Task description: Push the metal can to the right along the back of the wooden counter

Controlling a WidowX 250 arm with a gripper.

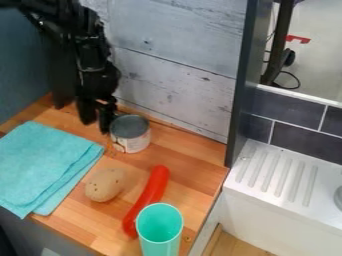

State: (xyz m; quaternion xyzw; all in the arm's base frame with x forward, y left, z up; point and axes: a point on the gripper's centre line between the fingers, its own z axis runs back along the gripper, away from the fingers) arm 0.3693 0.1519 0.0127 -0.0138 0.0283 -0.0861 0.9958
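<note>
- Can upright on wooden counter, long axis vertical, by back wall.
- Gripper just left of can in view; contact unclear. Fingers parted, nothing between them.
- Folded teal cloth left; potato and red sausage-shaped piece nearer camera.

The cloth lies left of the potato, the sausage right, the can behind.
</note>
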